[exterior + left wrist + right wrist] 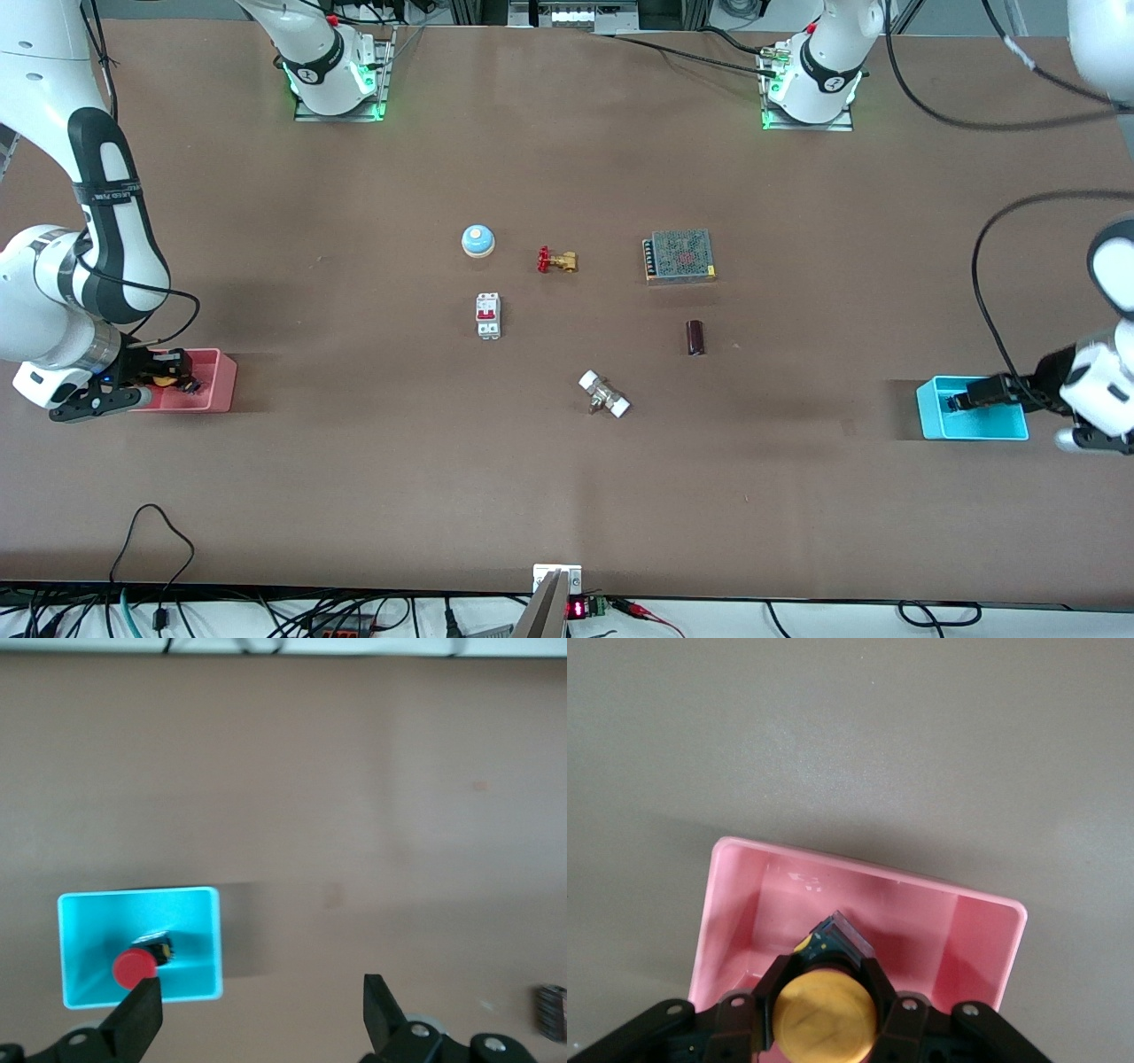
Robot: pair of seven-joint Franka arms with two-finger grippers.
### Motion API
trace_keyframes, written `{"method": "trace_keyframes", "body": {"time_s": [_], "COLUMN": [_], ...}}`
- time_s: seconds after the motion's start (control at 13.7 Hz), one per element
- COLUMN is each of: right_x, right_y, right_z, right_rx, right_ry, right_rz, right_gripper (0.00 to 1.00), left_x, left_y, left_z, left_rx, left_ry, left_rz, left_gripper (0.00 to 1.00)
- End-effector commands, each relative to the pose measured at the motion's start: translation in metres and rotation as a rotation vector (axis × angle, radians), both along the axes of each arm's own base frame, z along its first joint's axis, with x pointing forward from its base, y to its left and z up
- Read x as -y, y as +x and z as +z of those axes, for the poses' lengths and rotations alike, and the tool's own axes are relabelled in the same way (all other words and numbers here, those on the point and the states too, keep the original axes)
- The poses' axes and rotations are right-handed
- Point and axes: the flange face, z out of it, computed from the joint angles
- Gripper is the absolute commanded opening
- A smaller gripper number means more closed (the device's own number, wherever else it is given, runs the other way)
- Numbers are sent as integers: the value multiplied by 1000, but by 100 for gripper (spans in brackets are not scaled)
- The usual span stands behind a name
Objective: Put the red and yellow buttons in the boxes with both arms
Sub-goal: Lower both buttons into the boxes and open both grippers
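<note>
Right end effector (826, 1014) is clamped on the yellow button (825, 1010), hanging over the pink box (217, 383) at the right arm's end of the bench (567, 496). Risk: letting go here could drop the button onto a thin wall, so it tips out or nudges the box. The left end effector (261, 1014) has its fingers apart and empty; the red button (135, 966) lies inside the blue box (213, 930) at the left arm's end, apparently on its side, though the body is partly hidden. The open fingers are well above that box's wall and clear of it. Both boxes are near the bench's ends, well apart from the middle clutter, with bare bench around them.
</note>
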Motion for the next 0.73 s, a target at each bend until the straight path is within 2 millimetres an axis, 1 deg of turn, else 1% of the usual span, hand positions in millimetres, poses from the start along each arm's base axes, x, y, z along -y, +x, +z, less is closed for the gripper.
{"method": "trace_keyframes", "body": {"time_s": [0.0, 0.15, 0.22, 0.29, 0.36, 0.44, 0.51, 0.58, 0.66], "right_x": [3, 6, 6, 6, 6, 6, 5, 5, 5], "right_y": [0, -1, -1, -1, -2, -1, -2, -2, -2], "right_z": [-6, -8, -10, -11, -12, -11, -12, -12, -12], "right_rx": [18, 21, 18, 18, 17, 17, 15, 15, 15], "right_ry": [20, 19, 19, 19, 19, 19, 20, 20, 20], "right_rz": [7, 2, 0, 2, 0, 0, 2, 2, 0], "right_gripper": [34, 34, 34, 34, 34, 45, 50, 53, 59], "left_x": [32, 48, 48, 50, 49, 40, 33, 37, 40], "left_y": [-36, -55, -64, -70, -77, -83, -90, -94, -97], "left_z": [40, 73, 87, 94, 102, 112, 126, 135, 140], "left_rx": [-12, -31, -45, -61, -71, -72, -56, -49, -62], "left_ry": [6, 19, 40, 37, 33, 32, 25, 19, 19], "left_rz": [3, 76, 101, 125, 142, 156, 164, 158, 152], "left_gripper": [100, 100, 100, 100, 100, 100, 100, 100, 100]}}
